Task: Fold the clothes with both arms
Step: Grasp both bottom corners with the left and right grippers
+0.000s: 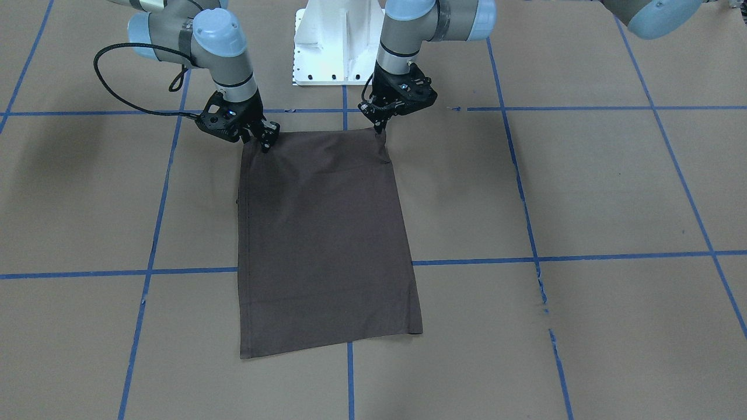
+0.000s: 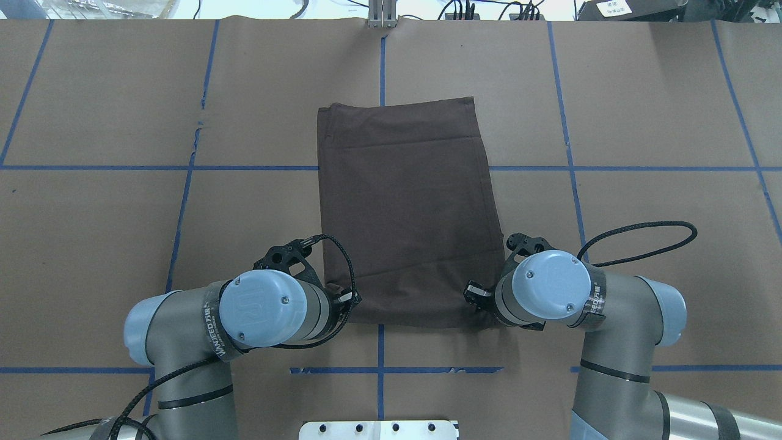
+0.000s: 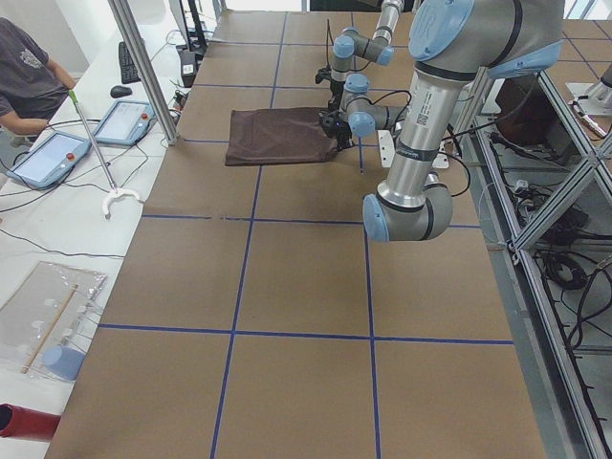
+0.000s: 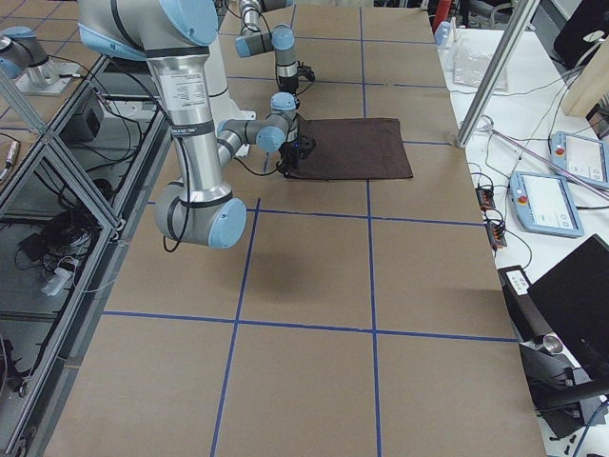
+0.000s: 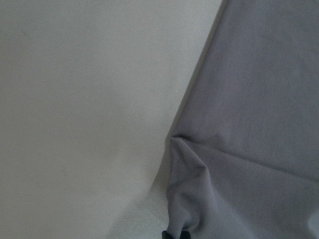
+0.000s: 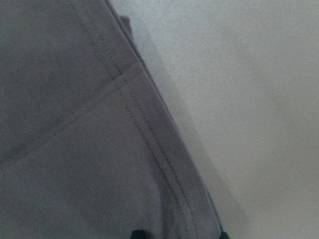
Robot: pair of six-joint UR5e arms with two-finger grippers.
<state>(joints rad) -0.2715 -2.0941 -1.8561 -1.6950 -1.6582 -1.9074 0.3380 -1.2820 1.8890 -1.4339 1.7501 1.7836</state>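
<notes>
The dark brown-grey T-shirt (image 1: 327, 233) lies flat on the brown paper, folded to a tall rectangle (image 2: 409, 214). Both grippers are at its edge nearest the robot. My left gripper (image 1: 380, 129) is shut on the corner there. In the left wrist view the fabric (image 5: 259, 124) puckers up into the closed gripper (image 5: 175, 234). My right gripper (image 1: 266, 142) is at the other near corner. In the right wrist view its fingertips (image 6: 140, 234) stand apart, either side of the flat stitched hem (image 6: 149, 149). The collar and logo are hidden.
The white base pedestal (image 1: 332, 46) stands just behind the shirt's near edge. Blue tape lines (image 2: 382, 61) grid the table. A large link of my left arm (image 3: 421, 124) stands upright off to the side. An operator (image 3: 24, 72) and tablets (image 3: 48, 158) are beyond the table's far edge.
</notes>
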